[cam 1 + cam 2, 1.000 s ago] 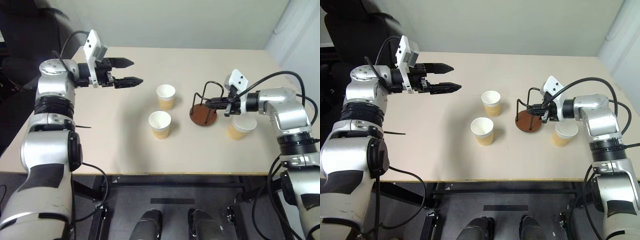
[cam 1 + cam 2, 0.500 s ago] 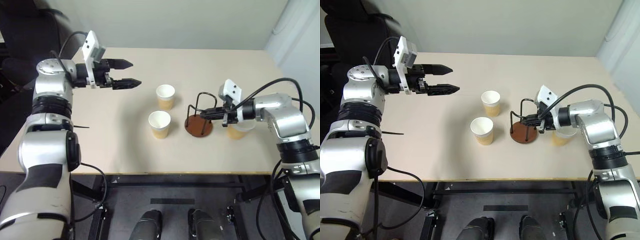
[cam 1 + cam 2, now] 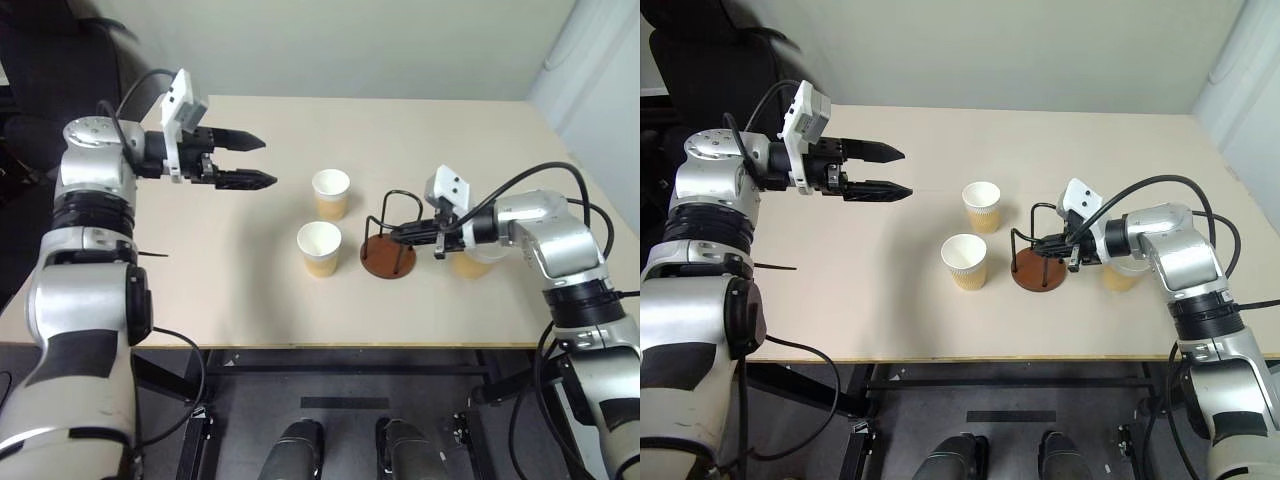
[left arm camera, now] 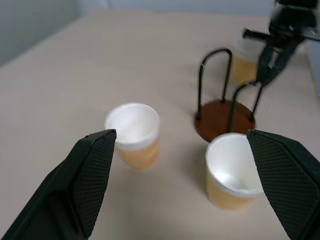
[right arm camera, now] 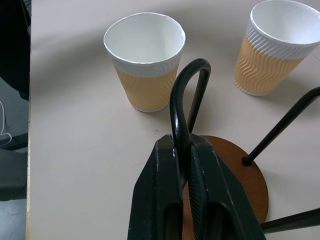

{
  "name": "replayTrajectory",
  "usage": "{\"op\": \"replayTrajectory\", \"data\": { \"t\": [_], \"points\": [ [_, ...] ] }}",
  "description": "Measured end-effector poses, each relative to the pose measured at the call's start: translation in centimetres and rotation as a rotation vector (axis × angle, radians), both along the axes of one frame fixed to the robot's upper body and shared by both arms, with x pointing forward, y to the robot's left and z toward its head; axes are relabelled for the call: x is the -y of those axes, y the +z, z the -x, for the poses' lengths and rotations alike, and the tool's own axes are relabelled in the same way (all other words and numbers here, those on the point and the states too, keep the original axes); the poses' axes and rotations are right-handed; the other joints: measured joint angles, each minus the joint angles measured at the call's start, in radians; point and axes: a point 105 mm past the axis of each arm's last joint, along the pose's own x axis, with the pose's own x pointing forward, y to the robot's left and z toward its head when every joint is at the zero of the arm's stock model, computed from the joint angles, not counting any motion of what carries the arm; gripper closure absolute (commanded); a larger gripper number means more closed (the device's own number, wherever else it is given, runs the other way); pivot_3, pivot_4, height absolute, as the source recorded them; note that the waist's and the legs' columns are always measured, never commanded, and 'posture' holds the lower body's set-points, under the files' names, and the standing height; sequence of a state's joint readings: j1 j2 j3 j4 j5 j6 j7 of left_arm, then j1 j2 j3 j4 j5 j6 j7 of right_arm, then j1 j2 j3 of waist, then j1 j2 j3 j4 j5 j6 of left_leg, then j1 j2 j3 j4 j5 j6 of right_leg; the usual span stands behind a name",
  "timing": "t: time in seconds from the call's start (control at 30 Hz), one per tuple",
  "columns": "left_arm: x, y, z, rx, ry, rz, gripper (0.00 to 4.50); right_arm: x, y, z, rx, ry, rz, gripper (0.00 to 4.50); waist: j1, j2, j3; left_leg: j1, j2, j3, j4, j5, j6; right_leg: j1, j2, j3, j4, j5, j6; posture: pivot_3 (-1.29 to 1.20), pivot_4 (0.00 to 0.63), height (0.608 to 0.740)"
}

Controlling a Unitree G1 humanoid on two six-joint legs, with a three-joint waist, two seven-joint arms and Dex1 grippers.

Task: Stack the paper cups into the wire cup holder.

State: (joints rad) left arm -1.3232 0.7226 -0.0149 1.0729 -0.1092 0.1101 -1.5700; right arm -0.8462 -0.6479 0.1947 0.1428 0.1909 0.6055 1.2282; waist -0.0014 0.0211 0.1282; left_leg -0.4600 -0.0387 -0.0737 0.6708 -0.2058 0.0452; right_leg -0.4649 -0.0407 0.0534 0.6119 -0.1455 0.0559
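While left gripper (image 3: 258, 159) gapes, right gripper (image 5: 182, 159) jaws around wire cup holder (image 3: 388, 256).

Three tan paper cups with white insides and rolled white rims stand upright and empty on the counter (image 3: 250, 290). Two sit close together near the middle: one cup (image 3: 331, 193) farther back, one cup (image 3: 319, 248) nearer the front edge. The third cup (image 3: 470, 262) stands on the right, partly hidden. Between them stands the wire cup holder (image 3: 389, 245), black wire loops on a round reddish-brown base, one loop pinched by the right tool (image 5: 183, 165).
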Motion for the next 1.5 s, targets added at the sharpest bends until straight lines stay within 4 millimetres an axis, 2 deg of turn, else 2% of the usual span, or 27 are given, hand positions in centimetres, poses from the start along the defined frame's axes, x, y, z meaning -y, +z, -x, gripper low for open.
{"op": "replayTrajectory", "data": {
  "t": [0.2, 0.73, 0.9, 1.5],
  "points": [
    [-0.2, -0.9, 0.3, -0.03, -0.004, -0.096, 0.0, 0.0, -0.1, -0.3, 0.001, 0.004, 0.003, 4.48, 0.001, 0.0, 0.0, 0.0, 0.0, -0.001, 0.001, 0.0, 0.0, 0.001, -0.001, 0.0, 0.0, 0.0, 0.0, 0.0, 0.15, 0.74],
    [1.9, -1.1, 2.5, -0.089, -0.148, -0.104, 0.0, 0.0, -0.2, -0.3, -0.002, 0.01, 0.005, 4.48, 0.001, -0.001, 0.0, 0.0, 0.0, -0.001, 0.002, 0.0, 0.0, 0.002, -0.001, 0.0, 0.0, 0.001, 0.0, 0.0, 0.15, 0.74],
    [2.3, -1.8, 3.1, -0.129, -0.18, -0.097, 0.0, 0.0, -0.2, -0.3, -0.003, 0.01, 0.006, 4.48, 0.001, -0.001, 0.0, 0.0, 0.001, -0.001, 0.003, 0.0, -0.001, 0.002, -0.001, 0.0, 0.0, 0.001, 0.0, 0.0, 0.15, 0.74],
    [2.5, -1.8, 3.7, -0.146, -0.205, -0.082, 0.0, 0.1, -0.3, -0.2, -0.004, 0.023, 0.011, 4.48, 0.001, -0.001, 0.0, 0.0, 0.0, -0.001, 0.003, 0.001, -0.001, 0.002, -0.001, 0.0, 0.0, 0.001, 0.0, 0.0, 0.15, 0.74]
  ]
}}
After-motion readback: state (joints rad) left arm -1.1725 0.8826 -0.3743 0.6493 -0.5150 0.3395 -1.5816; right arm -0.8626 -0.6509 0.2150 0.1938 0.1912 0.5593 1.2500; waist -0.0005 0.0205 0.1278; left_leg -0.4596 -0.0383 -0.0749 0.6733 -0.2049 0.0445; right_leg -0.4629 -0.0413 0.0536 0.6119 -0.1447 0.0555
